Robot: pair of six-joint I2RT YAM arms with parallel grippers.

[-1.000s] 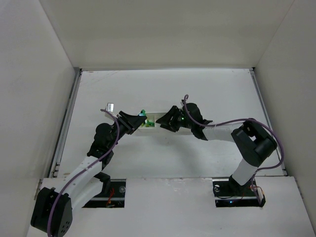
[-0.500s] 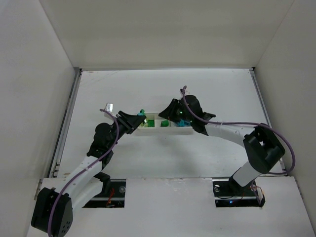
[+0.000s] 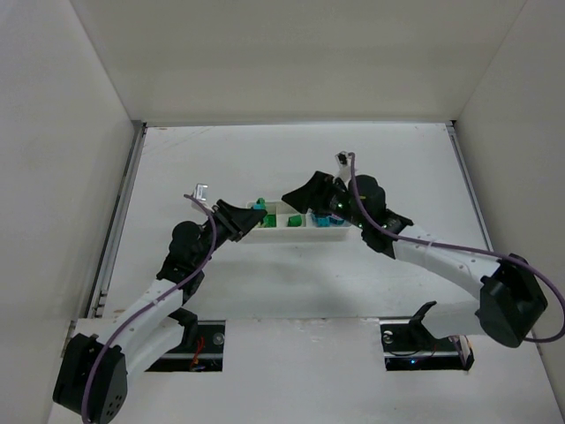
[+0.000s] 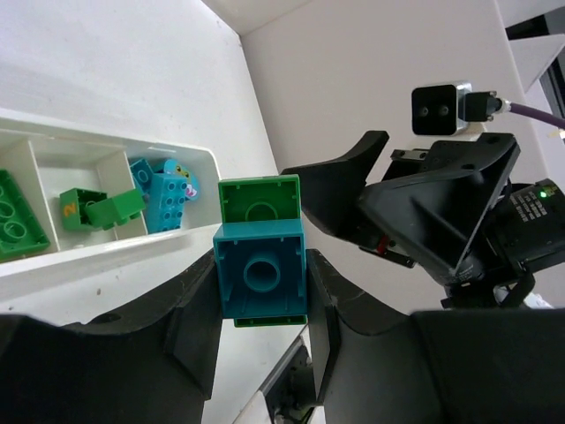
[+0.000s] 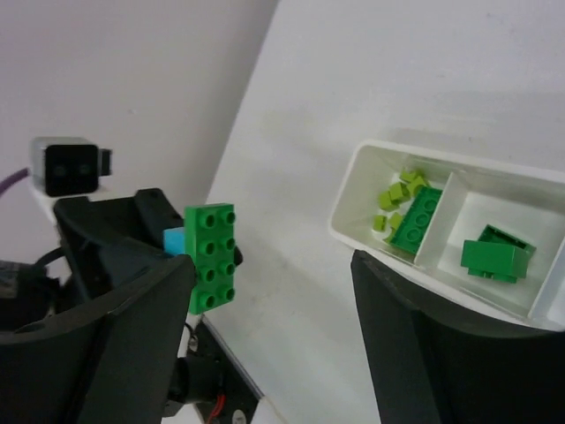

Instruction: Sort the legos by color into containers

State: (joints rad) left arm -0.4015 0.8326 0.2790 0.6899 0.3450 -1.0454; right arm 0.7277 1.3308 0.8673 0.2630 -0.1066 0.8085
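My left gripper (image 3: 240, 218) (image 4: 261, 296) is shut on a teal brick (image 4: 261, 278) with a green brick (image 4: 259, 199) (image 5: 212, 256) joined to it, held in the air beside the tray's left end. The white three-part tray (image 3: 282, 235) (image 4: 106, 252) (image 5: 353, 208) holds yellow-green cubes (image 5: 395, 194) and a green plate (image 5: 415, 216) in one end part, green bricks (image 5: 496, 254) (image 4: 97, 208) in the middle, and cyan bricks (image 4: 163, 190) in the other end. My right gripper (image 3: 296, 196) (image 5: 269, 265) hangs open and empty behind the tray, facing the held bricks.
White walls close in the table on three sides. A metal rail (image 3: 119, 221) runs along the table's left edge. Both arms reach toward the tray from the near edge, their fingers close together over its left half.
The right gripper has lifted off the tray, drawn back and opened; its arm has swung out to the right. The left gripper has shifted slightly right, still holding the bricks.
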